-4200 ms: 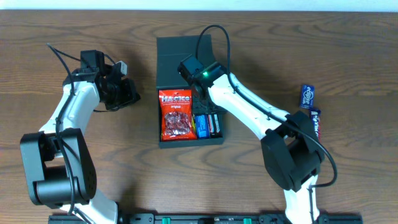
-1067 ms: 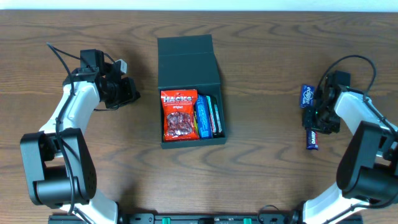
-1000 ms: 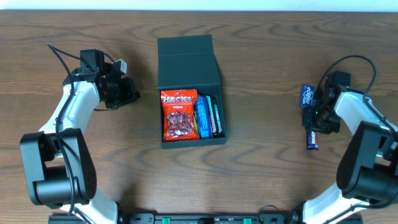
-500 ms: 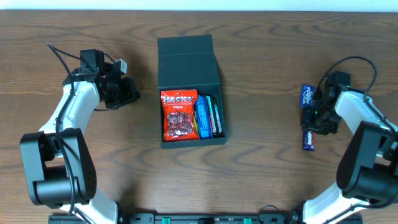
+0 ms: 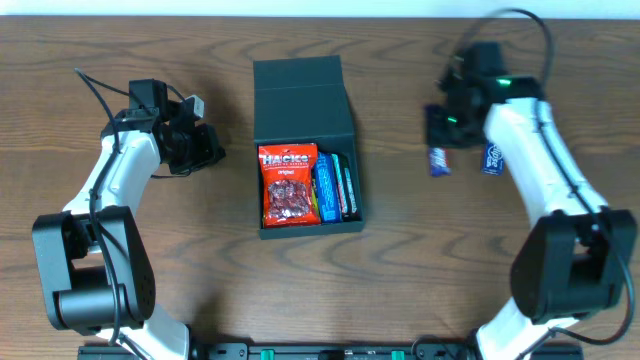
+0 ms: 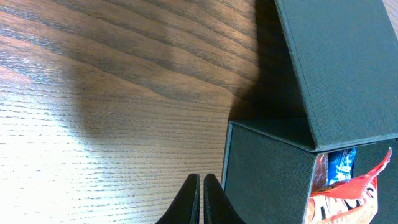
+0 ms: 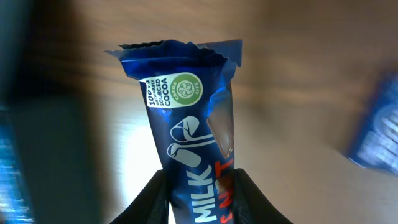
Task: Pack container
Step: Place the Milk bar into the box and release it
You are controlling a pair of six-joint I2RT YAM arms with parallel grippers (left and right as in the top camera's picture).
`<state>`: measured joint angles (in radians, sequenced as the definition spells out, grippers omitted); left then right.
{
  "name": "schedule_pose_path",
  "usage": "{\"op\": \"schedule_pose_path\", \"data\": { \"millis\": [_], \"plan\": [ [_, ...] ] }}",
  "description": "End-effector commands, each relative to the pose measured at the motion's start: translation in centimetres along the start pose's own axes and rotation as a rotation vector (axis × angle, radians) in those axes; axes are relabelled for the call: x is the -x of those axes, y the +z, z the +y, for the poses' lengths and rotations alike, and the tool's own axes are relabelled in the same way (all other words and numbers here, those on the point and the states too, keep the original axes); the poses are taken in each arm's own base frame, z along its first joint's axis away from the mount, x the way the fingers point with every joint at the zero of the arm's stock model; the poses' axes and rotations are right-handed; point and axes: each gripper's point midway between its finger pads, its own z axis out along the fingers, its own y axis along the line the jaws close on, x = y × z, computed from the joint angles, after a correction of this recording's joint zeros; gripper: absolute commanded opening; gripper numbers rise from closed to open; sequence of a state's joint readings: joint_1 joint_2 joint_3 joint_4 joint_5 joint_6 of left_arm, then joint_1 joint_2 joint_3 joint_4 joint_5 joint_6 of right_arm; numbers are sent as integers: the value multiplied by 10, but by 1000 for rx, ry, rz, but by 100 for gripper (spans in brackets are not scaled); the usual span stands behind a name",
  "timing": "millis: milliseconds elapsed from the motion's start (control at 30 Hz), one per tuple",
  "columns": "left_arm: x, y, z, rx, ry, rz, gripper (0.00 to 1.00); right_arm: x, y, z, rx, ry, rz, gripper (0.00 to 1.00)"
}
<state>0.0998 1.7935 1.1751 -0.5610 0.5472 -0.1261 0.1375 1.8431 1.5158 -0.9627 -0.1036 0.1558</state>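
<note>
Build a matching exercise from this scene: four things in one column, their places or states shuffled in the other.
1. Hacks bag
2. milk chocolate bar
3. left gripper
4. container lid

A. shut on nothing
B. folded open
C. clamped in the right gripper
D. inside the container

Pairs: 1-D, 2-C, 3-A, 4-B

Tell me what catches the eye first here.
The dark green container stands mid-table, lid flipped back, with a bright red Hacks bag and blue bars inside. To its right, the right gripper holds a blue chocolate bar around its middle, another blue packet lying just beyond. The left gripper is shut and empty on the container's left.
</note>
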Motion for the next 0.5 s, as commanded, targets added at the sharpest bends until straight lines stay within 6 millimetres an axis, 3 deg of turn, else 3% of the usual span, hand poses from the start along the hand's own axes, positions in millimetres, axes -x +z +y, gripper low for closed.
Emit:
{"op": "schedule_pose_path", "data": {
  "millis": [0, 67, 267, 467],
  "plan": [
    [5, 0, -2, -6, 22, -4, 6, 5, -16, 57, 61, 9, -54, 1],
    [5, 0, -2, -5, 22, -3, 6, -1, -15, 86, 88, -14, -57, 1],
    [4, 0, -2, -5, 22, -3, 6, -28, -13, 142, 112, -68, -36, 2],
    [4, 0, -2, -5, 22, -2, 6, -52, -3, 159, 70, -47, 18, 2]
  ]
}}
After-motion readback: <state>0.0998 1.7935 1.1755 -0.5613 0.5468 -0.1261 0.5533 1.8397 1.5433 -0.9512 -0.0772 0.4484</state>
